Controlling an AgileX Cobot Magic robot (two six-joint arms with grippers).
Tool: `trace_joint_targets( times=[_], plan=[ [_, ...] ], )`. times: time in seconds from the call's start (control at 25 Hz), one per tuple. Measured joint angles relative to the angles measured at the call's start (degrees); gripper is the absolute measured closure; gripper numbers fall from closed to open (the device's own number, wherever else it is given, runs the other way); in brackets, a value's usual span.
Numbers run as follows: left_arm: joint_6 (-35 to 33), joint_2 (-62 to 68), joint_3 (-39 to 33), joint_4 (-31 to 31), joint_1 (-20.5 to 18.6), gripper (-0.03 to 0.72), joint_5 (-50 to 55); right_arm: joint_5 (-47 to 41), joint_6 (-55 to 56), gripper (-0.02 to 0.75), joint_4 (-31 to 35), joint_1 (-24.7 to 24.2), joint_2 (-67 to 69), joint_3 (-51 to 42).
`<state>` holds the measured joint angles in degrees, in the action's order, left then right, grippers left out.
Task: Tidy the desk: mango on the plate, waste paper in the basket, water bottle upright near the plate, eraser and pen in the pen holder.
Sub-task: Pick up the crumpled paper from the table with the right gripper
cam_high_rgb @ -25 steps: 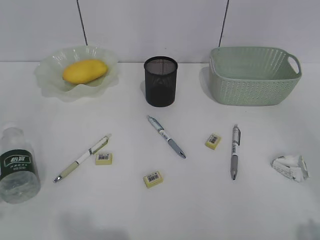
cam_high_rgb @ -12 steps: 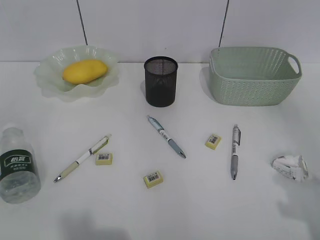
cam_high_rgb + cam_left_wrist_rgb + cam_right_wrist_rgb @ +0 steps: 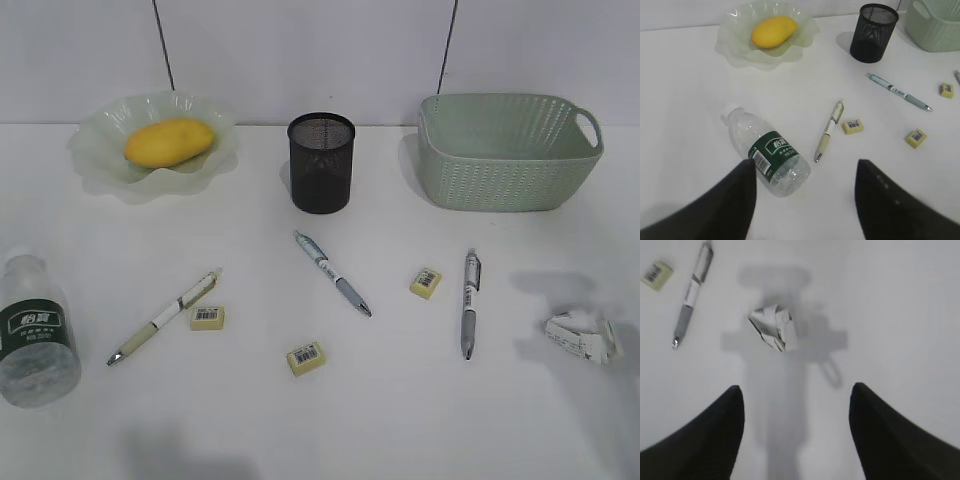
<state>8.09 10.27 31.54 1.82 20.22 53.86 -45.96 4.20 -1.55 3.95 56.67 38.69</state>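
Note:
The mango (image 3: 169,141) lies on the plate (image 3: 100,165) at the back left. The water bottle (image 3: 35,330) lies on its side at the left edge; in the left wrist view the bottle (image 3: 769,150) is just ahead of my open, empty left gripper (image 3: 802,167). The waste paper (image 3: 581,335) sits at the right; my open right gripper (image 3: 796,390) hovers above the desk short of the paper (image 3: 772,327). Three pens (image 3: 163,316) (image 3: 333,273) (image 3: 469,302) and three yellow erasers (image 3: 207,317) (image 3: 306,357) (image 3: 426,282) lie loose. The pen holder (image 3: 321,162) stands at the back middle.
The basket (image 3: 507,150) stands at the back right, with nothing showing inside. Two dark cables (image 3: 163,45) run down the rear wall. Neither arm shows in the exterior view, only shadows on the desk (image 3: 400,420).
The right arm's shadow has spread forward across the desk to the waste paper. All objects stay where they were.

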Motion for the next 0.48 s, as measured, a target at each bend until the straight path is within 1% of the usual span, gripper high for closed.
trace_joint_targets(
  times=[0.16, 0.24, 0.32, 0.48],
  plan=[
    [0.00, 0.00, 0.00, 0.00, 0.00, 0.214, 0.00, 0.00, -0.56, 0.214, 1.55, 0.00, 10.59, 2.50],
    [0.00, 0.00, 0.00, 0.00, 0.00, 0.214, 0.00, 0.74, -1.13, 0.201, 1.98, 0.00, 15.53, 3.40],
    [0.00, 0.00, 0.00, 0.00, 0.00, 0.214, 0.00, 3.00, -1.32, 0.180, 2.28, 0.00, 19.37, 3.69],
    [0.00, 0.00, 0.00, 0.00, 0.00, 0.218, 0.00, 7.61, -1.56, 0.167, 2.40, 0.00, 25.77, 3.97]
  ],
)
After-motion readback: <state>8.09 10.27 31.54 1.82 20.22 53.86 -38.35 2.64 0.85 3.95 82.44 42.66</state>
